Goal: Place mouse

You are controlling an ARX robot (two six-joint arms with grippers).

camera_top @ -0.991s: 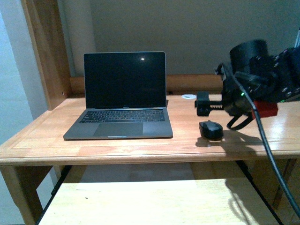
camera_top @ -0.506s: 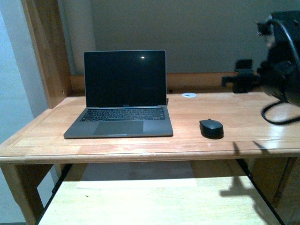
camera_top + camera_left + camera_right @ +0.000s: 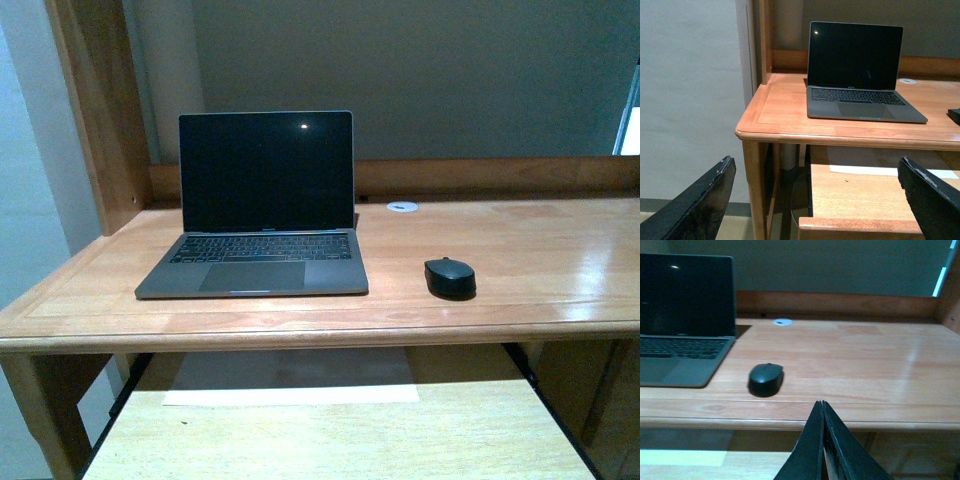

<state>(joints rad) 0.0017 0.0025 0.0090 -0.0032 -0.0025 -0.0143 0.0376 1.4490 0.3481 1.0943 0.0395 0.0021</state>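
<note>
Mouse (image 3: 450,277) sits on desk (image 3: 560,250) beside laptop (image 3: 262,205).

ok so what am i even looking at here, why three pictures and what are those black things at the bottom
It is a robot with two arms, each ending in a gripper, and three cameras. The front view looks out from the robot's body at a wooden desk; neither arm shows there. On the desk are an open laptop with a dark screen, a black mouse to its right, and a small white disc near the back. The other two pictures come from cameras on the wrists. The black shapes are gripper fingers: the left gripper is open, its fingers wide apart; the right gripper is shut, fingers together. Neither holds anything; the mouse lies free.
</note>
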